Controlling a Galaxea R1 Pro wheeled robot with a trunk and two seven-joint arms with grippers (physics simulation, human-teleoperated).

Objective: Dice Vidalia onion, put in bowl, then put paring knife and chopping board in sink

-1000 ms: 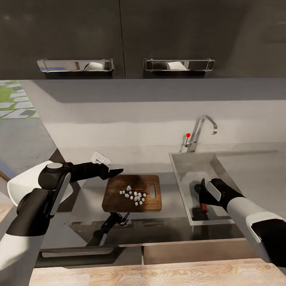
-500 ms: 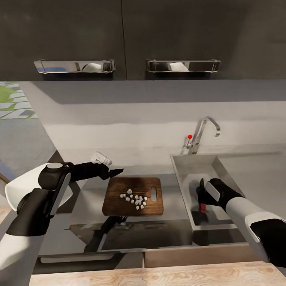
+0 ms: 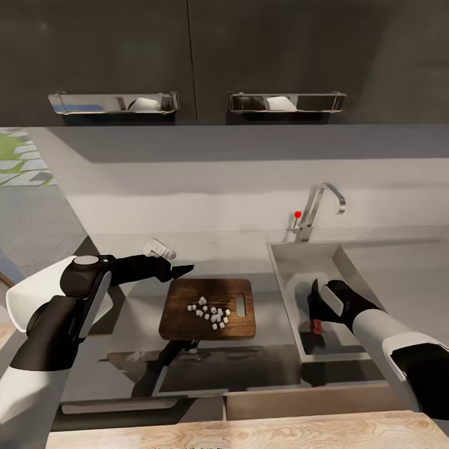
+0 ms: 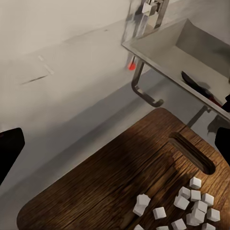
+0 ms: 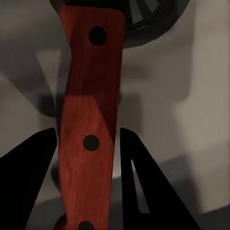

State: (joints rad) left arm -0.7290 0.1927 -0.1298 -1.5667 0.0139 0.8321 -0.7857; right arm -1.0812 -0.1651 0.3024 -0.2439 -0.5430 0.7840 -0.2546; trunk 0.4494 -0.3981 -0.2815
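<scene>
The brown chopping board (image 3: 207,310) lies on the grey countertop (image 3: 137,324) with several white onion dice (image 3: 211,313) on it. My left gripper (image 3: 182,270) hovers open just above the board's far left corner; the left wrist view looks down on the board (image 4: 110,191), the dice (image 4: 189,206) and the sink (image 4: 191,45). Down in the sink (image 3: 293,262), my right gripper (image 3: 315,310) is open around the red handle of the paring knife (image 3: 318,325). Its black fingers (image 5: 33,172) stand either side of the riveted handle (image 5: 88,115). The bowl is partly behind my left arm.
A chrome tap (image 3: 315,212) with a red dot stands behind the basin. The flat drainboard (image 3: 405,274) stretches to the right. Dark wall cabinets (image 3: 187,56) with chrome handles hang overhead. The round drain (image 5: 143,19) lies under the knife's far end.
The head view has drifted slightly. Both arms, the board, the dice and the knife stand as before.
</scene>
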